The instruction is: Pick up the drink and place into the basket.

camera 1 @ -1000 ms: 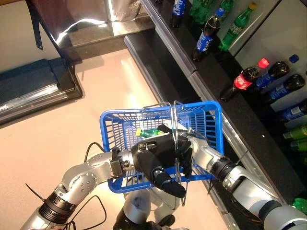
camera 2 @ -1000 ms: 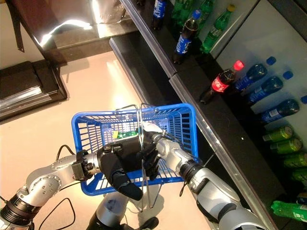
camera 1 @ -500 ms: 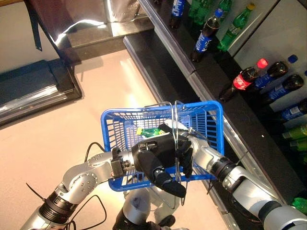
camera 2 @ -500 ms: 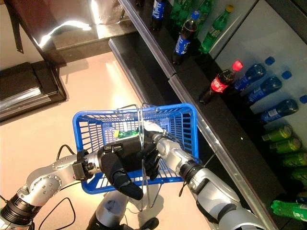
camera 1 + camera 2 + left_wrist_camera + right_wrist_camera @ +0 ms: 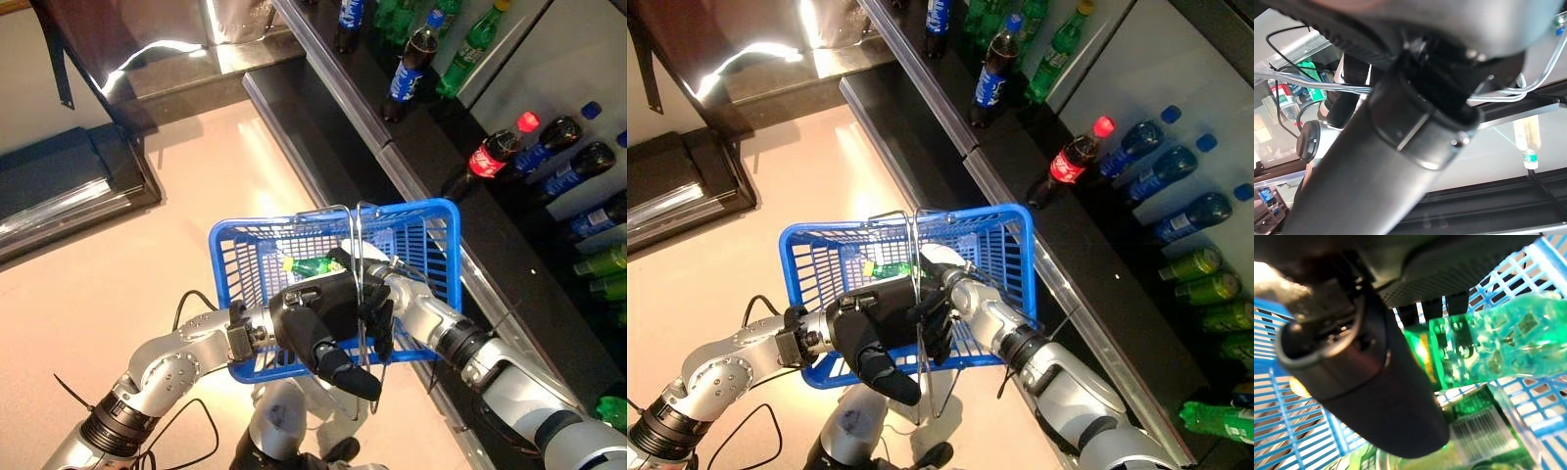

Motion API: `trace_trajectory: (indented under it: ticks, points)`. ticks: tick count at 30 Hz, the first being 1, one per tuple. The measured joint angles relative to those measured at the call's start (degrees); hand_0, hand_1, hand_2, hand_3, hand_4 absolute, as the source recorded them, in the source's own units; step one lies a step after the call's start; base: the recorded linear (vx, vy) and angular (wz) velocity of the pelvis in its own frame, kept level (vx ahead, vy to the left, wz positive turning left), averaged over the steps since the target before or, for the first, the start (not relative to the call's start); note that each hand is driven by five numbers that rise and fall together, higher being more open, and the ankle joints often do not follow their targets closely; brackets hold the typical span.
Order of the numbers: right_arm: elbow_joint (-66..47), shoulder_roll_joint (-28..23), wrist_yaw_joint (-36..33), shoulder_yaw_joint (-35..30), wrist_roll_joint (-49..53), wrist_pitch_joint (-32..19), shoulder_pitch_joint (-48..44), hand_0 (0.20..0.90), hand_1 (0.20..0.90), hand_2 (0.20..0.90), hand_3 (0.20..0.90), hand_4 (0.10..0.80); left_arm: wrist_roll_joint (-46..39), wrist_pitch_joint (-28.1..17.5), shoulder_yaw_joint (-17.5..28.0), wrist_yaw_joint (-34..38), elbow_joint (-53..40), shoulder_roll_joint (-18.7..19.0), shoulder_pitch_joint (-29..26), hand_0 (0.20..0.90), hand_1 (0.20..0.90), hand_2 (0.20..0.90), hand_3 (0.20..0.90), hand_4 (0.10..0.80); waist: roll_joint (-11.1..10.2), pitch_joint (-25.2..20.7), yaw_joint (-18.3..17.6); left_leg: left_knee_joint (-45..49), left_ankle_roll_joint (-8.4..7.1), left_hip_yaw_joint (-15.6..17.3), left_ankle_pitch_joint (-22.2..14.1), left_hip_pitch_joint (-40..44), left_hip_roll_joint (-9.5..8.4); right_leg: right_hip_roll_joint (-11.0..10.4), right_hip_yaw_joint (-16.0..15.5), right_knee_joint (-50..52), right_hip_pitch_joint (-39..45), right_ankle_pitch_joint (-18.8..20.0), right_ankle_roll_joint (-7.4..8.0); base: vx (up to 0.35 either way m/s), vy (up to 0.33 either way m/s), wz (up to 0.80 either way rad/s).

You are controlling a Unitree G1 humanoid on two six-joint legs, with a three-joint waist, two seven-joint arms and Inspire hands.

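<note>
left hand (image 5: 318,328) clenched on basket (image 5: 439,257) handle, holding it up as the target | right hand (image 5: 377,315) inside basket open beside drink (image 5: 1484,352)

Head stereo pair looks down, sharing basket (image 5: 431,220); wrist cameras very close

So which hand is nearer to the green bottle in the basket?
The right hand: its fingers are open beside the green bottle inside the blue basket. The left hand is outside, at the basket's wire handles.
</note>
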Motion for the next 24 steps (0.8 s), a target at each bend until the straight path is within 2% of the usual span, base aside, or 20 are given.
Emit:
trace_trajectory:
  ticks: [8,16,20,24]
  points:
    - [-5.67,-1.28,-0.59,-2.89,-0.02,0.33,0.09,0.900,0.900,0.900,0.900,0.800,2.00,-0.02,0.59,3.72,0.19,-0.21,0.18,0.300,0.300,0.300,0.200,0.100,0.00,0.00,-1.00,-0.03,-0.01,0.27,0.00,0.03,0.14,0.02,0.14,0.01,-0.11,0.02,0.00,0.000,0.000,0.00]
    - [-6.02,-1.57,-0.57,-2.81,0.00,0.79,0.53,0.900,0.900,0.900,0.900,0.800,2.13,-0.03,2.41,4.78,0.19,-0.30,1.27,0.300,0.300,0.300,0.200,0.100,0.00,0.00,-1.04,-0.05,-0.01,0.94,-0.08,0.21,0.44,0.03,0.83,0.00,-0.33,0.15,-0.12,-0.001,0.002,-0.04]
    - [-7.88,-1.63,-1.65,-4.33,0.27,0.93,1.87,0.900,0.900,0.900,0.900,0.800,2.14,-0.03,3.05,6.38,0.20,-0.61,2.91,0.300,0.300,0.300,0.200,0.100,0.00,0.00,-1.23,-0.06,0.05,1.54,-0.28,0.59,0.60,0.00,1.53,0.00,-0.31,0.23,-0.16,-0.001,0.008,-0.08]
    - [-11.23,-2.07,-4.07,-7.78,2.98,0.90,5.22,0.900,0.900,0.900,0.900,0.800,2.52,-0.04,5.85,10.40,0.42,-1.26,5.57,0.300,0.300,0.300,0.200,0.100,0.00,0.00,-1.67,-0.07,0.12,1.93,-0.33,0.63,0.66,-0.10,1.80,0.00,-0.52,0.24,-0.17,-0.005,0.038,-0.04]
